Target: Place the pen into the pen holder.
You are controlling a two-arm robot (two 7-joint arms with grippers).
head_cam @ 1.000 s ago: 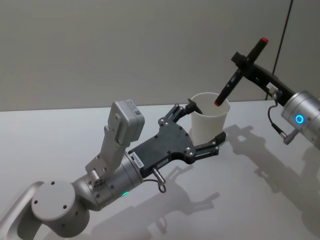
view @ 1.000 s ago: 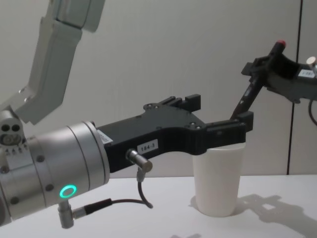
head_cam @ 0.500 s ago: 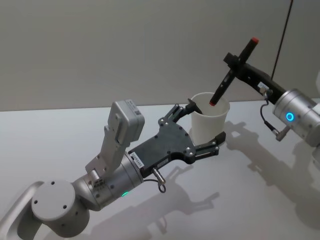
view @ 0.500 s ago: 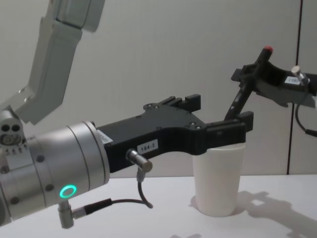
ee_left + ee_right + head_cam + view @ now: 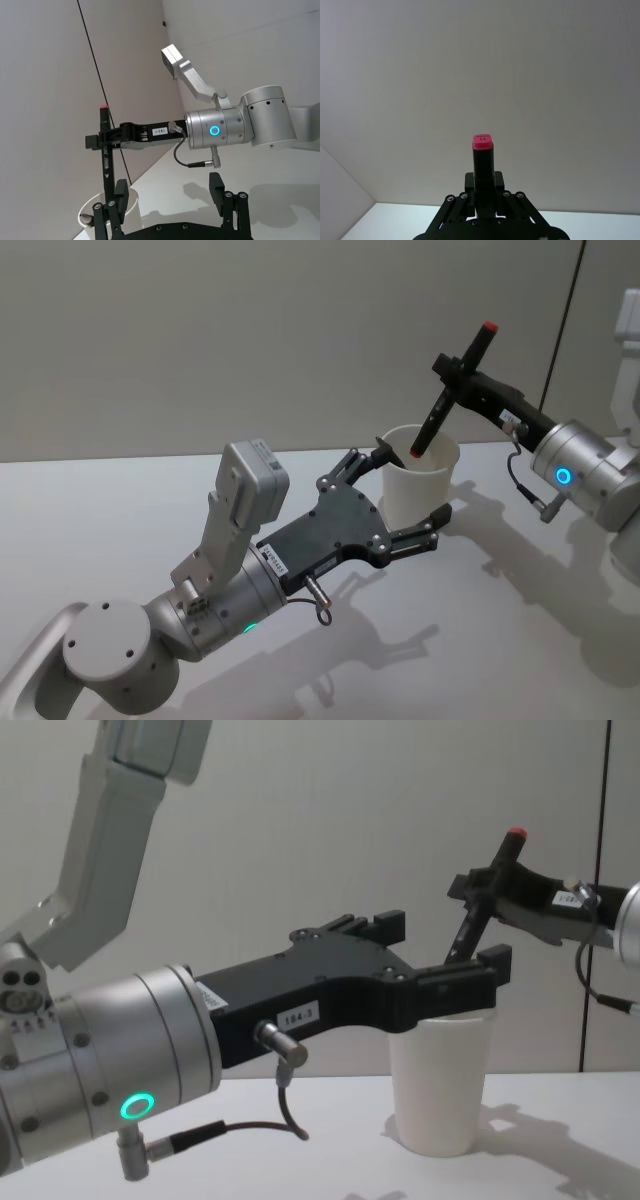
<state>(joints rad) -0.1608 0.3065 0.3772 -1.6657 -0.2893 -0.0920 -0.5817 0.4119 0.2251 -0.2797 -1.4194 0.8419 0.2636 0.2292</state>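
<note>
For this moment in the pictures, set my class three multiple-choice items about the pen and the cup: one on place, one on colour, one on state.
1. Where is the pen's lower tip?
A. over the pen holder's mouth
B. flat on the table
C. beside the left arm's base

2. What colour is the pen's top end?
A. blue
B. red
C. green

3. How does the right pincer stand?
A. open, holding nothing
B. shut on the cup
C. shut on the pen

Answers:
1 A: the head view shows the tilted pen's tip at the rim of the white pen holder.
2 B: the right wrist view shows a red cap.
3 C: the pen sits clamped; the left pincer is open and empty.
</note>
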